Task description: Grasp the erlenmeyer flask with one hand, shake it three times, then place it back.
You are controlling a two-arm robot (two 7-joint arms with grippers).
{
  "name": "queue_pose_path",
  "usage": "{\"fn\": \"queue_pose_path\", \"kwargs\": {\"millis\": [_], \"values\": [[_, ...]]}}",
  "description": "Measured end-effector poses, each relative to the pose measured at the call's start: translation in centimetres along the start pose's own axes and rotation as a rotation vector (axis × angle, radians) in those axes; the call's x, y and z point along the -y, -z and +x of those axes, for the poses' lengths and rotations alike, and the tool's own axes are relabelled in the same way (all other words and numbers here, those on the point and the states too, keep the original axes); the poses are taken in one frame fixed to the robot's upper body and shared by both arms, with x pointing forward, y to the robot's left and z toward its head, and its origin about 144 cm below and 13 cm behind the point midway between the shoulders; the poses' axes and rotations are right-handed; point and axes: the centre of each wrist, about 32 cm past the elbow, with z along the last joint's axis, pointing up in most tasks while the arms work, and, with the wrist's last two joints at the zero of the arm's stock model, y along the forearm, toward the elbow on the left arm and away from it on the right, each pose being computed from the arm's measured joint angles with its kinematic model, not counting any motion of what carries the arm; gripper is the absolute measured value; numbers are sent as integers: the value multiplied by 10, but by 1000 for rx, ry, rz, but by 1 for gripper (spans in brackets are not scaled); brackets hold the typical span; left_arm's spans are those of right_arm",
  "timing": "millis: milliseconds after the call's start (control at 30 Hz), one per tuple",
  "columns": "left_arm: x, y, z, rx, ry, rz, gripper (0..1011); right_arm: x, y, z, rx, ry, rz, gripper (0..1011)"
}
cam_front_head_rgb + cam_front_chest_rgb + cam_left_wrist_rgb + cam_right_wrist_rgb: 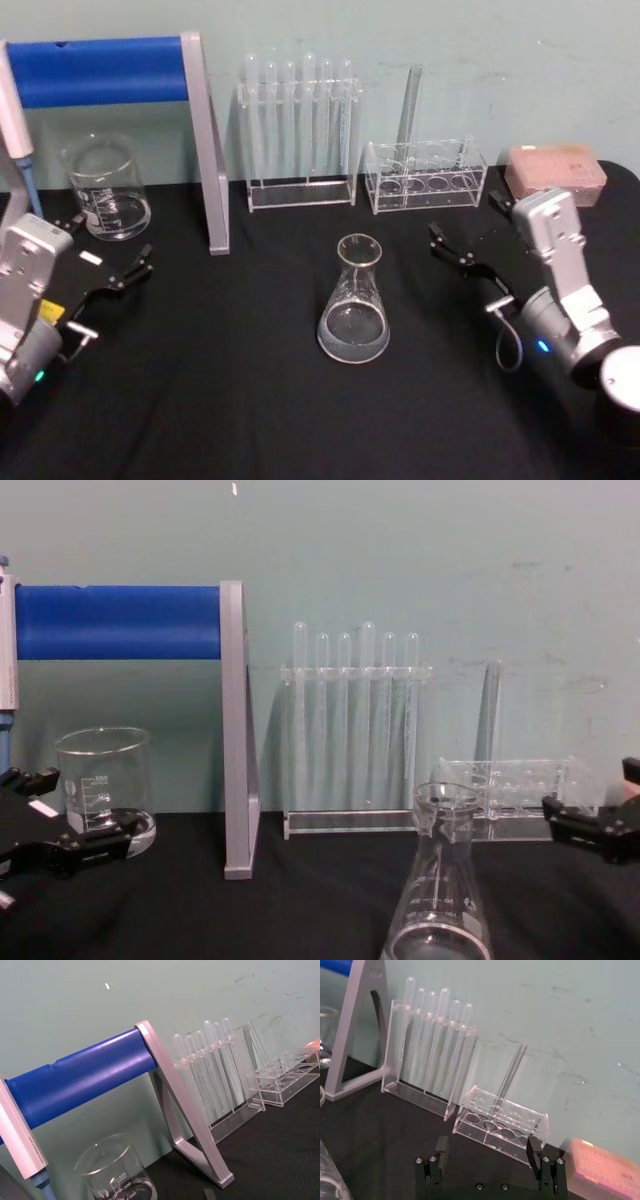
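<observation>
While upright, flask (353,305), left of right gripper (470,242)

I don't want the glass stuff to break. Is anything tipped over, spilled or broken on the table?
Nothing stands out. The erlenmeyer flask stands upright on the black table, the beaker is upright too, and the test tubes sit in their rack. No spill shows. The left gripper and right gripper are open, touching nothing.

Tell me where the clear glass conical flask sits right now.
In the head view, the clear glass conical flask stands upright at the centre of the black table, in front of the two clear acrylic test tube racks, nearer the right end effector than the left.
</observation>
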Motion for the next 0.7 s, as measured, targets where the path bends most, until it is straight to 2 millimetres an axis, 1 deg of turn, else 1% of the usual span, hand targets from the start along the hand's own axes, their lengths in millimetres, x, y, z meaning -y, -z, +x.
{"fn": "queue_pose_path", "kwargs": {"millis": [167,700], "values": [[0,0,0,0,0,0,1001,-7,4,-8,65,9,10,1000],[0,0,0,0,0,0,1001,-6,4,-7,55,10,9,1000]]}}
